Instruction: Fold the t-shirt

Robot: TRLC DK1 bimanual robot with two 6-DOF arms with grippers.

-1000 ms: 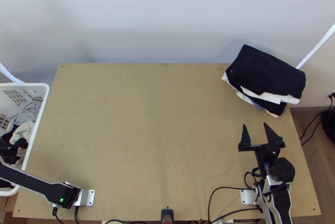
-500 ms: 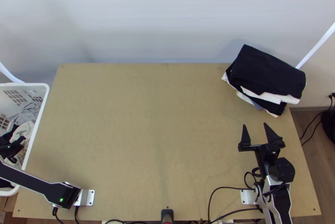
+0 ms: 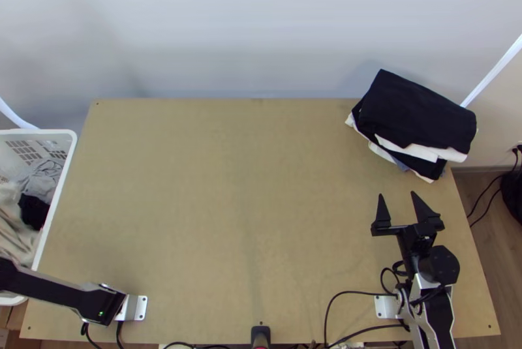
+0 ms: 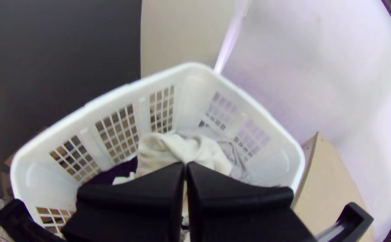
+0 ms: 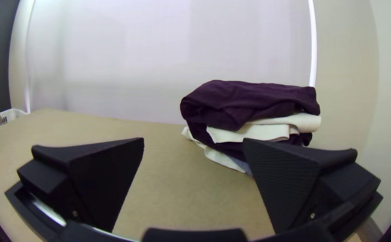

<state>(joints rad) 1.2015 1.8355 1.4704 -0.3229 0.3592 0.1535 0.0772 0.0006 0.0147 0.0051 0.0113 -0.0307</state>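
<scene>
White plastic basket (image 3: 60,179) beside light wooden table's (image 3: 248,218) left edge: top view's border cuts it off. Cream cloth (image 3: 14,235) there: blurred, likewise cut off; left black gripper (image 4: 185,166) partly hides it.

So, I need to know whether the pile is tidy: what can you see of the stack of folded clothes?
The stack lies on the table at its far right corner, turned askew. A folded dark top piece, soft and creased, covers white layers, another dark layer, a bluish sliver and white cloth at the bottom. Its edges are uneven. The right gripper, jaws open, is apart from it.
</scene>
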